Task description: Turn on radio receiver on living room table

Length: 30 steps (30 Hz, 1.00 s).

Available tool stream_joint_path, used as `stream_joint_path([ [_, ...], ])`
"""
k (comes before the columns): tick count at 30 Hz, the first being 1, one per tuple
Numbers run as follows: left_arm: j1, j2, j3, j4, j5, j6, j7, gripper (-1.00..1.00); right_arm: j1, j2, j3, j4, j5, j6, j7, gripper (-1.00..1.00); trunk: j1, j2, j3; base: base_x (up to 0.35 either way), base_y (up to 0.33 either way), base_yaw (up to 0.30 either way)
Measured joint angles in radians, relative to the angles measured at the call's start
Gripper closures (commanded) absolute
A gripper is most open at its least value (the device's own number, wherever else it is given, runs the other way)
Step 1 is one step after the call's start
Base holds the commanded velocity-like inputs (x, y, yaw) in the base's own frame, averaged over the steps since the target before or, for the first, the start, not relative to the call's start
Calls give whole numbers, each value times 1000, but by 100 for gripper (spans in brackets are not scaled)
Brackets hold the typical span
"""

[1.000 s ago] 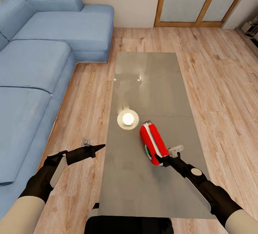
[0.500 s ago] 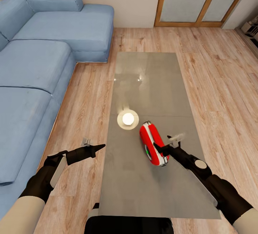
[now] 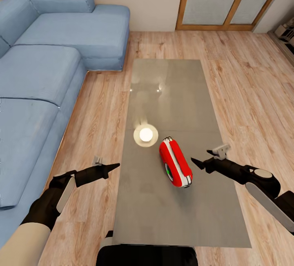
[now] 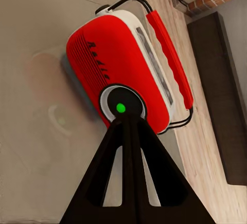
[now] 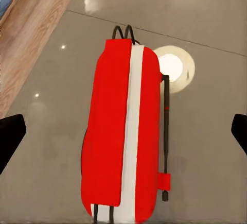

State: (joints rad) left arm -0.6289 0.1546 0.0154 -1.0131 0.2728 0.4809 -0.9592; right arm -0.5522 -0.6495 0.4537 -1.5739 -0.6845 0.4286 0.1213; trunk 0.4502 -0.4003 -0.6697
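The right gripper (image 3: 199, 162) is hanging just beside the radio receiver (image 3: 175, 162), clear of it, its fingertips (image 5: 10, 134) spread wide at the edges of the wrist view and gripping nothing. The left gripper (image 3: 111, 167) is hovering at the table's (image 3: 171, 217) near-left edge, fingers (image 4: 135, 183) pinched together to a point, empty. The red radio receiver is standing upright on the glossy table, a green light glowing on its dial face (image 4: 122, 106). Just beyond it, a pale round disc (image 3: 145, 135) is resting on the tabletop. Further back, the blue sofa (image 3: 49, 54) and the glass doors (image 3: 228, 1).
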Motion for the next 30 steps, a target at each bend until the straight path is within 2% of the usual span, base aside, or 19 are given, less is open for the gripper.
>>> stream_joint_path([
  [13,0,3,-3,-13,0,6,-3,100,0,-1,-3,-1,-11,5,-1,-100,0,0,0,-323,0,0],
  [14,0,3,-3,-14,0,6,-3,100,0,-1,-3,-1,-20,5,0,-100,0,0,0,-303,-47,0],
  [15,0,3,-3,-15,0,6,-3,100,0,-2,-3,-1,-49,7,-1,-100,0,0,0,-191,-50,0],
  [16,0,3,-3,-16,0,5,-3,100,0,-2,-3,-1,-66,8,-2,-100,0,0,0,-153,-40,0],
  [19,0,3,-3,-15,0,4,-3,100,0,-2,-3,-1,-80,8,-6,-100,0,0,1,-67,-18,0],
  [30,0,4,-3,-15,0,2,-3,100,0,-1,-3,0,-88,6,-28,-100,0,0,16,-5,-1,41],
])
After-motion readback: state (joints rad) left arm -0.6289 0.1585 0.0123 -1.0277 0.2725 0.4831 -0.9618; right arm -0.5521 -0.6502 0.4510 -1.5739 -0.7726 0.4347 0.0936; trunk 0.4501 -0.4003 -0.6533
